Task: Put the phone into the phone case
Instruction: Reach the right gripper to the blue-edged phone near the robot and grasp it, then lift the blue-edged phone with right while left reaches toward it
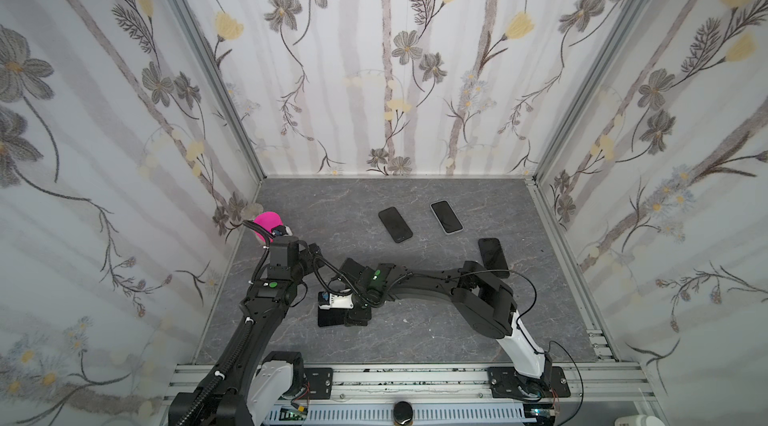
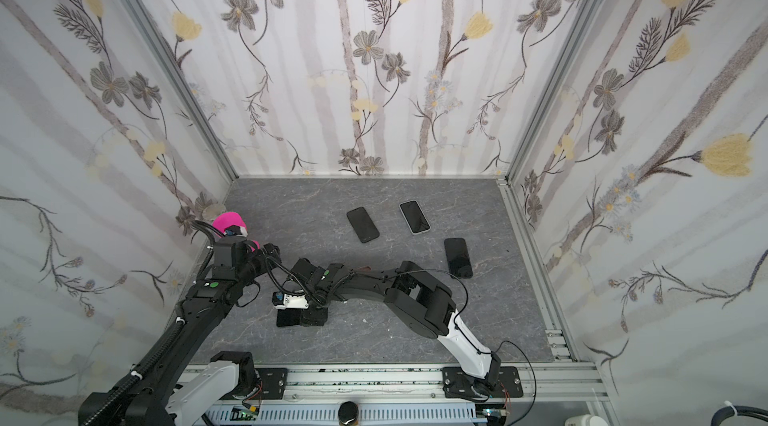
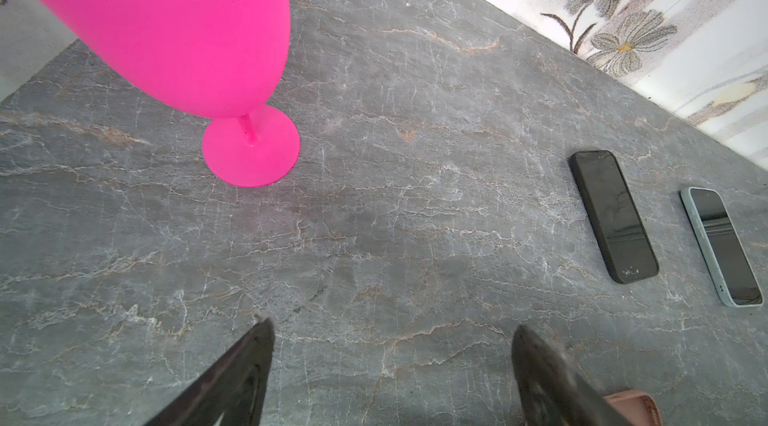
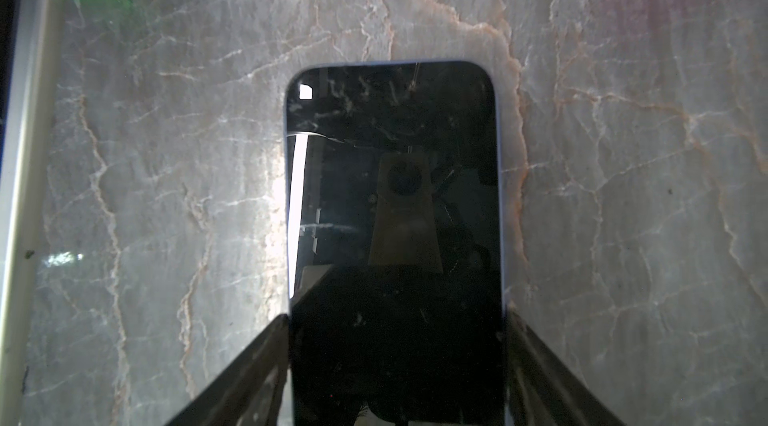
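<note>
Nearest, 7 o'clock off desk centre: glossy black slab phone (image 4: 395, 179) flat, screen up, on grey veined-stone desk (image 1: 415, 332). Right fingers (image 4: 249, 374) closing on both long edges, not yet grasping it. Mid-desk: left fingers (image 3: 232, 378) spread wide, released, over bare stone; dusty-pink rubbery phone case (image 3: 627, 403) just beside one fingertip. 3 o'clock: dark flat phone (image 1: 493, 257). 10 o'clock: hot-pink plastic goblet (image 3: 187, 38), upright. Farthest, 12 and 1 o'clock: black-cased phone (image 1: 395, 224), pale-cased phone (image 1: 446, 217), side by side, apart.

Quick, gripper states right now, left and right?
Left gripper: open, jaws wide apart, nothing between them.
Right gripper: jaws closing on the long edges of the flat black-screened phone.
</note>
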Robot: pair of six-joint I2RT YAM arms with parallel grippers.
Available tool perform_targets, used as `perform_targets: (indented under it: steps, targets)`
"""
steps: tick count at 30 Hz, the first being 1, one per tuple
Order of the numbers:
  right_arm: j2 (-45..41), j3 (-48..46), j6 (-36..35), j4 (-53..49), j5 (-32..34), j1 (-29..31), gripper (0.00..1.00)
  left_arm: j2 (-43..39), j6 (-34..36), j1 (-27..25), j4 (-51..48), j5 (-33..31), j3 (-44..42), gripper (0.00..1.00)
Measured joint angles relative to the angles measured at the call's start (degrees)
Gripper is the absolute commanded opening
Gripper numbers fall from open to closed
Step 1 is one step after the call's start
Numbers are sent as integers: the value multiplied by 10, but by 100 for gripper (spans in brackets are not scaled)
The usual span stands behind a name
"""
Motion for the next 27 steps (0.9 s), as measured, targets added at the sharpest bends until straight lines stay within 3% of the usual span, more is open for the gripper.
perform_targets:
  steps: [5, 9, 18, 27]
  targets:
    - [-1, 2, 0, -4, 3, 0, 59, -2, 0, 0, 0, 0, 0, 89]
    - [-8, 2, 1, -10, 18, 1, 57, -3, 0, 0, 0, 0, -1, 89]
    - [-40, -5, 11, -60, 57, -1, 56, 0, 2, 0, 0, 13, -2, 89]
    - [-70, -40, 30, -60, 43, -3, 56, 3, 2, 0, 1, 26, -3, 88]
